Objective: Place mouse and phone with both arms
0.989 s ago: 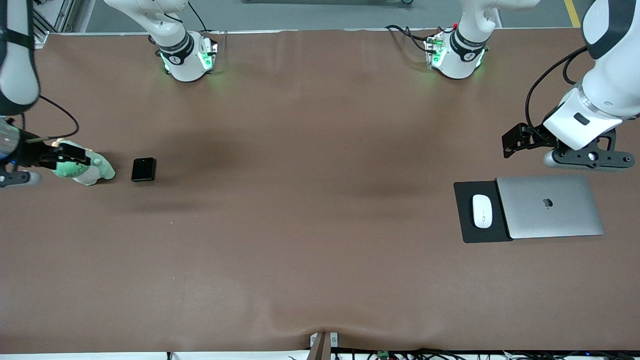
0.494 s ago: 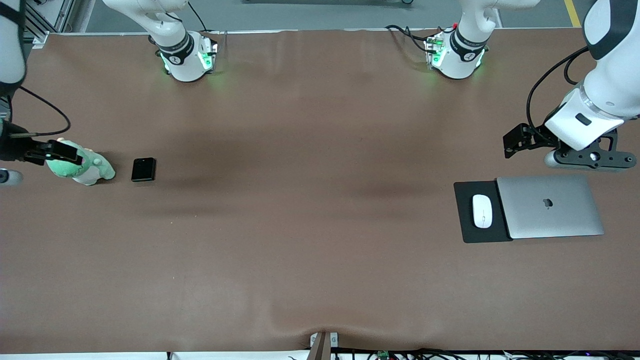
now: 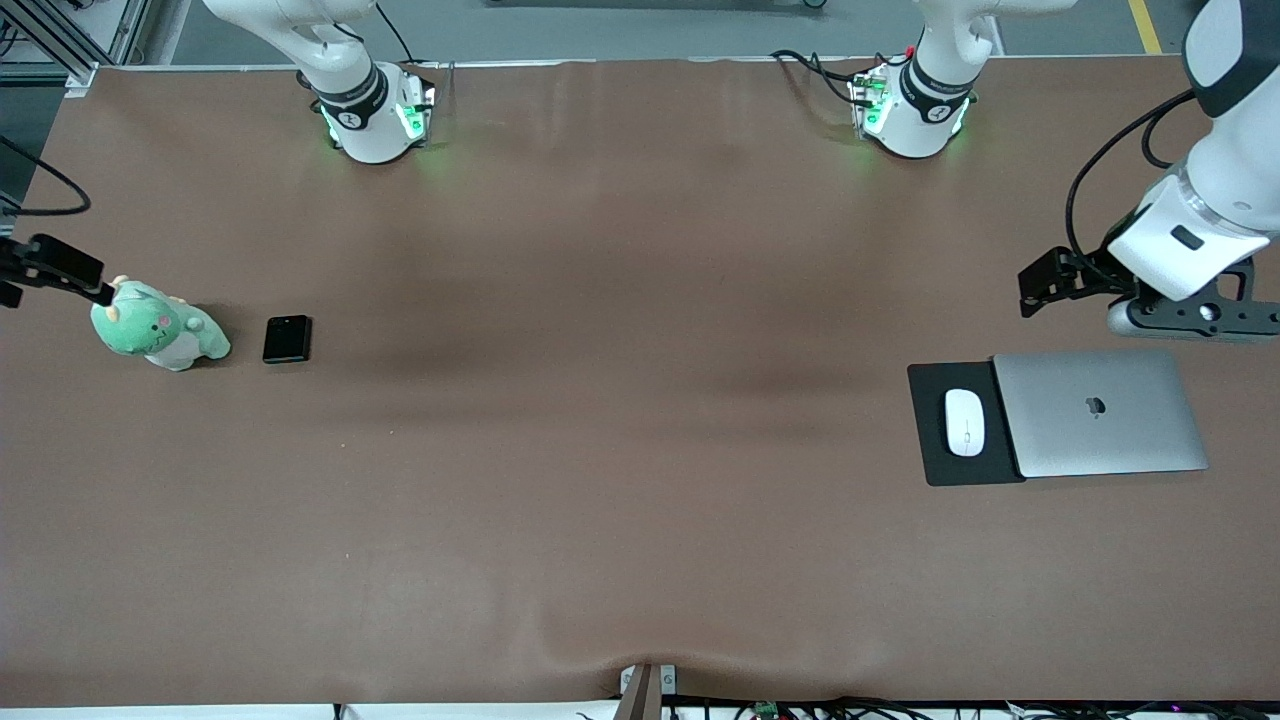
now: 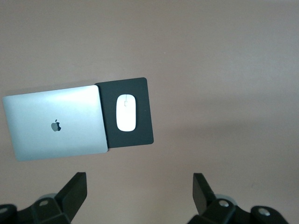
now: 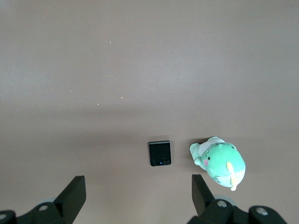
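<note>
The white mouse (image 3: 965, 421) (image 4: 125, 112) lies on a black mat (image 3: 960, 470) (image 4: 140, 133), beside a closed silver laptop (image 3: 1100, 412). Toward the right arm's end of the table lies the small black phone (image 3: 287, 339) (image 5: 160, 153), flat on the table. My left gripper (image 4: 139, 186) (image 3: 1190, 315) hangs open and empty, high over bare table just off the laptop's edge. My right gripper (image 5: 138, 186) is open and empty too, high above bare table beside the phone. In the front view only the right arm's wrist (image 3: 50, 265) shows at the edge.
A green plush toy (image 3: 158, 333) (image 5: 219, 161) sits beside the phone, toward the right arm's end of the table. The laptop (image 4: 56, 123) overlaps the mat's edge. The brown table (image 3: 620, 400) spreads wide between the two groups of things.
My right arm has pulled back from over the plush toy toward the table's end, nearly leaving the front view. The left gripper has drifted slightly toward its own end. Both stayed open.
</note>
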Action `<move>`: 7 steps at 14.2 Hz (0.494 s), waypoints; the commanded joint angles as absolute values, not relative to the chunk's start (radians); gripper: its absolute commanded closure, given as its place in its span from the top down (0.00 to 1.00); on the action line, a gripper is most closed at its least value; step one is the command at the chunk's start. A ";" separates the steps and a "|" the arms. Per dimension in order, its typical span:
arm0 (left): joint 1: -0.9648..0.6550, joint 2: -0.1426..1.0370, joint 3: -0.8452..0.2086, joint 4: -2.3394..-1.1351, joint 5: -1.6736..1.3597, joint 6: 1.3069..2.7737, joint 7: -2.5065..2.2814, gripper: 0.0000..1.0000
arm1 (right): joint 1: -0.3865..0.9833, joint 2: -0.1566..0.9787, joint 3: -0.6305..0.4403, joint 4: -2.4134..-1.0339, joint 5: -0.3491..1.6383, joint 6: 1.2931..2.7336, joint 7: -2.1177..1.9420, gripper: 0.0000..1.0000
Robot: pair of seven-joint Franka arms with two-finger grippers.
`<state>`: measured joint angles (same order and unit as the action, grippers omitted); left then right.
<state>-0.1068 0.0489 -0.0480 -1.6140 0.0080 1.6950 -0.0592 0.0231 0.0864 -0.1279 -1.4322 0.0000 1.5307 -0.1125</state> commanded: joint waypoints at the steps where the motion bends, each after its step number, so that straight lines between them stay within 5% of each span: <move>1: -0.090 0.009 -0.067 -1.646 -0.008 1.675 -0.067 1.00 | 0.026 0.066 -0.123 -1.420 -0.008 1.519 -0.100 1.00; 7: -0.087 0.006 -0.072 -1.658 -0.011 1.675 -0.060 1.00 | 0.040 0.012 -0.123 -1.570 -0.011 1.595 -0.115 1.00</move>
<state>-0.1041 0.0317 -0.0608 -1.6384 0.0080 1.6846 -0.0592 0.0332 0.0779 -0.1208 -1.4750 0.0000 1.5625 -0.1129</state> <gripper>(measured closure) 0.000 0.000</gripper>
